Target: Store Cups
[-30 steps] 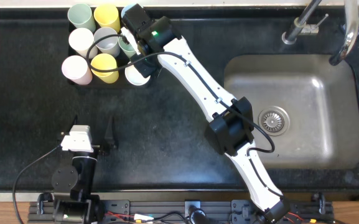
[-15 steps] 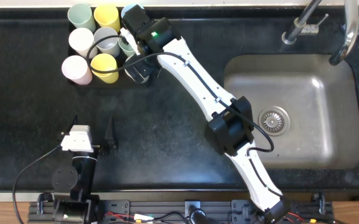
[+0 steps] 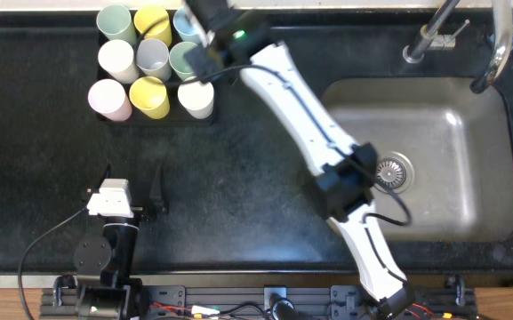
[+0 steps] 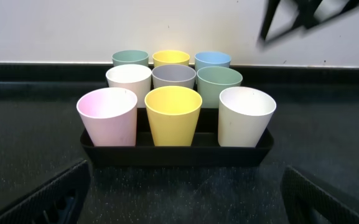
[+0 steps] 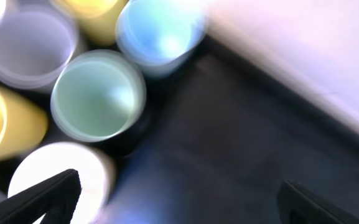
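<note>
A black tray (image 4: 173,155) at the counter's back left holds several cups in three rows. The white cup (image 3: 196,98) (image 4: 246,119) stands upright in the near right slot, beside a yellow cup (image 3: 149,96) and a pink cup (image 3: 109,98). My right gripper (image 3: 204,16) (image 5: 185,202) hangs open and empty above the tray's back right corner, over the green cup (image 5: 98,93) and blue cup (image 5: 160,28). My left gripper (image 3: 133,182) (image 4: 185,199) is held open and empty above the counter, facing the tray from a distance.
A steel sink (image 3: 416,160) with a faucet (image 3: 434,36) takes up the right side. The black counter (image 3: 238,196) stretches between tray and sink. The right arm (image 3: 300,116) crosses diagonally from the bottom edge to the tray.
My right gripper has come off the white cup, which now stands free in the near right slot. It rose and moved toward the back wall.
</note>
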Tool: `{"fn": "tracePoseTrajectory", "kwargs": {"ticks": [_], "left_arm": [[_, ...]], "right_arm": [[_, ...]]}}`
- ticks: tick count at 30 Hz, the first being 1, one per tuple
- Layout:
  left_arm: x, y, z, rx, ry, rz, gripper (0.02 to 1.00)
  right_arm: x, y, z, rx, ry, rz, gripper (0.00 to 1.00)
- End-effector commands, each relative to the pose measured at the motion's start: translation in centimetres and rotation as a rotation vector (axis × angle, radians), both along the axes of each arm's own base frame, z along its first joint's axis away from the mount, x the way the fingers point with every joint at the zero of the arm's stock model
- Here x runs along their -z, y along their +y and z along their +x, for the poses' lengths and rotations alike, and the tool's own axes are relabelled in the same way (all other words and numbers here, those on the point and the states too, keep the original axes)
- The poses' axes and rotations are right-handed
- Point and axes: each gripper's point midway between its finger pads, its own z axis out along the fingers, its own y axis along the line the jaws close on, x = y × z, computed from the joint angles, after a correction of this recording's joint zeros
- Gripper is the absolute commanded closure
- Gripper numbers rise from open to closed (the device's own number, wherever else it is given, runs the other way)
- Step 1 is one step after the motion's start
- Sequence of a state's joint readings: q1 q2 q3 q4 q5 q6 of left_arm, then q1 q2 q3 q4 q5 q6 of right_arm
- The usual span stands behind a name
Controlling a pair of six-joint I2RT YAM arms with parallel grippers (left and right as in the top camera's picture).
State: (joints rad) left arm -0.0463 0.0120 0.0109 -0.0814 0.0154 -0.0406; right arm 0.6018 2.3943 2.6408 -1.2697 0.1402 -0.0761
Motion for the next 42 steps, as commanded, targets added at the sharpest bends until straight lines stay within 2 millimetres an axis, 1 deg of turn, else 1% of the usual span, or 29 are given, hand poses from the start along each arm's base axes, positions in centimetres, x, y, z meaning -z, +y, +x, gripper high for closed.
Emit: {"fn": "tracePoseTrajectory", "kwargs": {"ticks": [1, 2, 3, 4, 6, 8, 9, 10, 11, 12, 13, 16, 18, 19, 21, 22, 23, 24, 25, 28, 32, 36, 42], "left_arm": [[-0.1, -0.2, 0.0, 0.013, -0.009, 0.025, 0.020], [-0.1, -0.2, 0.0, 0.013, -0.009, 0.025, 0.020], [-0.1, -0.2, 0.0, 0.013, -0.009, 0.025, 0.020], [-0.1, -0.2, 0.0, 0.013, -0.009, 0.025, 0.023], [-0.1, -0.2, 0.0, 0.013, -0.009, 0.025, 0.020], [-0.1, -0.2, 0.0, 0.013, -0.009, 0.025, 0.020], [-0.1, -0.2, 0.0, 0.013, -0.009, 0.025, 0.020], [-0.1, -0.2, 0.0, 0.013, -0.009, 0.025, 0.020], [-0.1, -0.2, 0.0, 0.013, -0.009, 0.025, 0.020], [-0.1, -0.2, 0.0, 0.013, -0.009, 0.025, 0.020], [-0.1, -0.2, 0.0, 0.013, -0.009, 0.025, 0.020], [-0.1, -0.2, 0.0, 0.013, -0.009, 0.025, 0.020], [-0.1, -0.2, 0.0, 0.013, -0.009, 0.025, 0.020], [-0.1, -0.2, 0.0, 0.013, -0.009, 0.025, 0.020], [-0.1, -0.2, 0.0, 0.013, -0.009, 0.025, 0.020], [-0.1, -0.2, 0.0, 0.013, -0.009, 0.025, 0.020], [-0.1, -0.2, 0.0, 0.013, -0.009, 0.025, 0.020], [-0.1, -0.2, 0.0, 0.013, -0.009, 0.025, 0.020], [-0.1, -0.2, 0.0, 0.013, -0.009, 0.025, 0.020], [-0.1, -0.2, 0.0, 0.013, -0.009, 0.025, 0.020], [-0.1, -0.2, 0.0, 0.013, -0.009, 0.025, 0.020], [-0.1, -0.2, 0.0, 0.013, -0.009, 0.025, 0.020], [-0.1, -0.2, 0.0, 0.013, -0.009, 0.025, 0.020]], "right_arm": [[-15.7, -12.4, -1.2, 0.227, -0.232, 0.090, 0.003], [-16.0, -15.3, -2.3, 0.277, -0.200, 0.070, 0.003], [-16.1, -17.4, -3.3, 0.308, -0.174, 0.050, 0.003], [-16.6, -20.5, -5.1, 0.361, -0.143, 0.017, 0.003], [-17.5, -23.3, -7.5, 0.411, -0.138, -0.002, 0.003], [-18.4, -24.9, -9.9, 0.438, -0.148, 0.010, 0.003], [-18.4, -25.3, -10.8, 0.455, -0.144, 0.019, 0.003], [-18.2, -26.0, -12.2, 0.480, -0.138, 0.029, 0.003], [-17.3, -27.0, -14.1, 0.516, -0.124, 0.039, 0.003], [-16.4, -27.7, -15.3, 0.538, -0.115, 0.043, 0.003], [-14.9, -28.4, -16.6, 0.568, -0.103, 0.050, 0.003], [-9.8, -30.2, -20.2, 0.659, -0.085, 0.080, 0.003], [-6.4, -30.9, -21.8, 0.685, -0.123, 0.107, 0.003], [-4.6, -31.5, -22.4, 0.697, -0.184, 0.111, 0.003], [-2.9, -33.3, -22.9, 0.745, -0.340, 0.097, 0.003], [-2.6, -33.8, -22.9, 0.756, -0.394, 0.096, 0.003], [-2.5, -34.6, -23.1, 0.773, -0.528, 0.104, 0.003], [-2.5, -34.9, -23.5, 0.777, -0.647, 0.146, 0.005], [-2.3, -35.0, -24.0, 0.777, -0.703, 0.177, 0.003], [-1.6, -35.0, -25.2, 0.773, -0.790, 0.230, 0.003], [-0.4, -35.2, -26.1, 0.773, -0.832, 0.254, 0.003], [0.1, -35.2, -26.2, 0.772, -0.856, 0.269, 0.003], [-0.7, -35.1, -25.3, 0.769, -0.969, 0.333, 0.003]]}}
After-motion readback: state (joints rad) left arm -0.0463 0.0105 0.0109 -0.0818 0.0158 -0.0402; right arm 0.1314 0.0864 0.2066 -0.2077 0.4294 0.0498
